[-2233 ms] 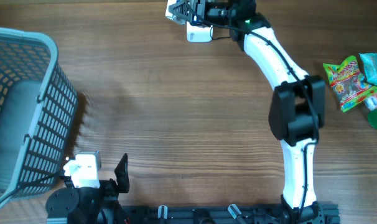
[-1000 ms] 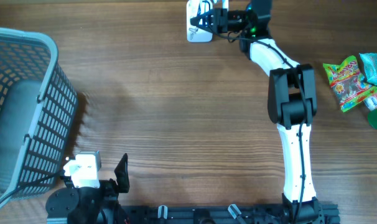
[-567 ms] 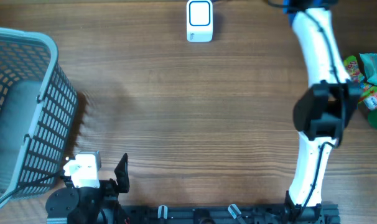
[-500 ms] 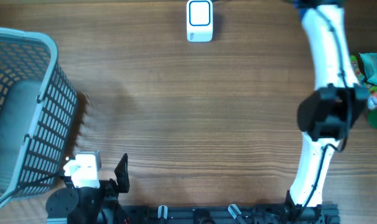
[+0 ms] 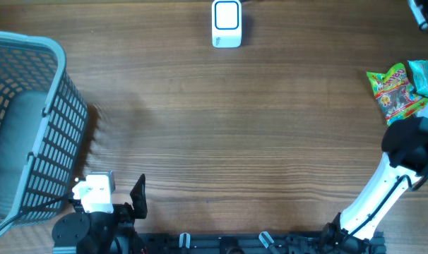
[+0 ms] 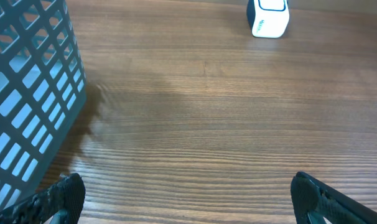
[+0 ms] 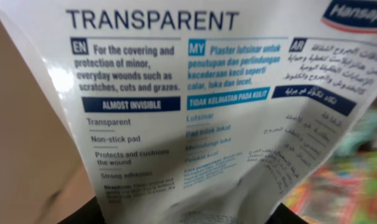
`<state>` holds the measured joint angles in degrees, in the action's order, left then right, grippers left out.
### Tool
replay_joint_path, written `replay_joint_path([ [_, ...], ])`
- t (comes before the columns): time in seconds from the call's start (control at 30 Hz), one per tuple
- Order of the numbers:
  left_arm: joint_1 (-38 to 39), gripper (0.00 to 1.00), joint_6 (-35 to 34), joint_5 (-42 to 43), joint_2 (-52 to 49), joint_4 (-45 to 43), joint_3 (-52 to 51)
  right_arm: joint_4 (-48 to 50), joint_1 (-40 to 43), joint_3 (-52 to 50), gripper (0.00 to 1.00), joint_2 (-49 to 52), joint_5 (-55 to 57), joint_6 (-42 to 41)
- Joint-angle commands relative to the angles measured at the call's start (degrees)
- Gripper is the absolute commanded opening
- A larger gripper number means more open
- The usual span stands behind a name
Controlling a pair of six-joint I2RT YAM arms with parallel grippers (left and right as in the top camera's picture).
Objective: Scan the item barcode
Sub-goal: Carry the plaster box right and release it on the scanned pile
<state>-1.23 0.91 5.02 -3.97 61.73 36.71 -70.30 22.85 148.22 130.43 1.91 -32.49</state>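
Note:
The item, a white plaster packet (image 7: 219, 106) printed with "TRANSPARENT" and blue text, fills the right wrist view. My right gripper (image 7: 188, 214) is shut on its lower end, and its dark fingers (image 7: 83, 211) show at the bottom corners. No barcode shows on the side facing the camera. The white and blue scanner (image 5: 227, 23) stands at the back middle of the table, and it also shows in the left wrist view as the scanner (image 6: 268, 15). My right arm (image 5: 405, 162) leans to the far right, its gripper partly in view at the top right corner of the overhead view. My left gripper (image 6: 188, 199) rests open at the front left, holding nothing.
A grey plastic basket (image 5: 30, 120) stands at the left edge, close to my left gripper (image 5: 119, 201). Colourful snack packets (image 5: 401, 92) and a green cap (image 5: 427, 134) lie at the right edge, beside the right arm.
My right arm has swung from over the scanner at the back to the far right with the packet, and its gripper is only partly in the overhead view. The left arm has not moved.

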Motion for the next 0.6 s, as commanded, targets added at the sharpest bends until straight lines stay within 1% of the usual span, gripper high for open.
replay_joint_path([
  [0.0, -0.2, 1.0, -0.8, 0.7, 0.0, -0.2, -0.2, -2.1, -0.2, 0.2, 0.51, 7.1, 8.0, 2.7],
  [0.1, -0.2, 1.0, -0.8, 0.7, 0.0, -0.2, -0.2, 0.0, -0.5, 0.2, 0.51, 16.2, 0.5, 2.3],
  [0.17, -0.2, 1.0, -0.8, 0.7, 0.0, -0.2, -0.2, 2.4, -0.5, 0.2, 0.54, 21.1, -3.6, 1.2],
  [0.27, -0.2, 1.0, -0.8, 0.7, 0.0, -0.2, -0.2, 3.8, -0.5, 0.2, 0.55, 24.3, -5.4, -1.0],
  [0.3, -0.2, 1.0, -0.8, 0.7, 0.0, -0.2, -0.2, 4.0, -0.5, 0.2, 0.62, 24.3, -5.5, -0.9],
  [0.37, -0.2, 1.0, -0.8, 0.7, 0.0, -0.2, -0.2, 2.2, -0.1, 0.3, 0.72, 23.2, -5.4, -0.7],
  [0.43, -0.2, 1.0, -0.8, 0.7, 0.0, -0.2, -0.2, 1.0, 0.5, 0.3, 0.99, 19.6, -5.5, -0.6],
  [0.47, -0.2, 1.0, -0.8, 0.7, 0.0, -0.2, -0.2, 0.7, 0.8, 0.3, 1.0, 13.2, -5.4, 2.1],
  [0.53, -0.2, 1.0, -0.7, 0.7, 0.0, -0.2, -0.2, -0.1, 0.8, 0.3, 1.0, 7.8, -5.4, 4.2],
  [0.57, -0.2, 1.0, -0.7, 0.7, 0.0, -0.2, -0.2, -1.5, 0.7, 0.3, 1.0, 3.0, -5.3, 4.5],
])
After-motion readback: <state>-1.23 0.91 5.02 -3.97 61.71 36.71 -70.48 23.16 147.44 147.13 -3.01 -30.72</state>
